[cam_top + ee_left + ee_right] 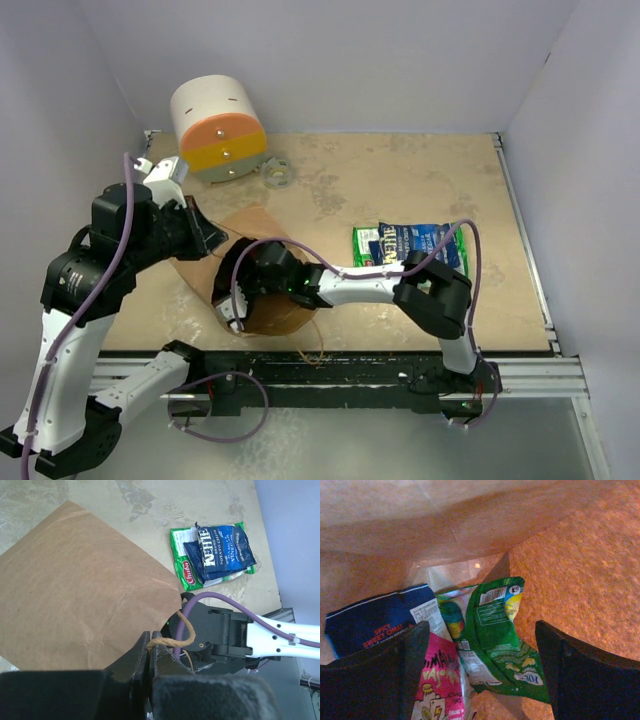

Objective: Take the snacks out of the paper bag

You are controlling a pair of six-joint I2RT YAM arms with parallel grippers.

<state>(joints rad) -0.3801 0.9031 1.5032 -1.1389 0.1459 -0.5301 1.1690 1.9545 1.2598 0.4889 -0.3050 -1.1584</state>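
Upper left of top view: white/orange/yellow round-topped little chest of drawers at back of table, small tape roll just right of it. Left of centre: left gripper pinched tight on paper bag's twisted handle. Centre: right gripper reaching inside bag, fingers spread wide, gripping nothing; tips hidden by paper in top view. Inside bag via right wrist cam, l. to r.: dark blue packet, pink packet, teal-ish packet mostly covered, green packet; lower parts cut off by fingers & frame edge. Right of centre on table, apart from bag: green Chuba packet w/ blue Kettle packet overlapping on top.
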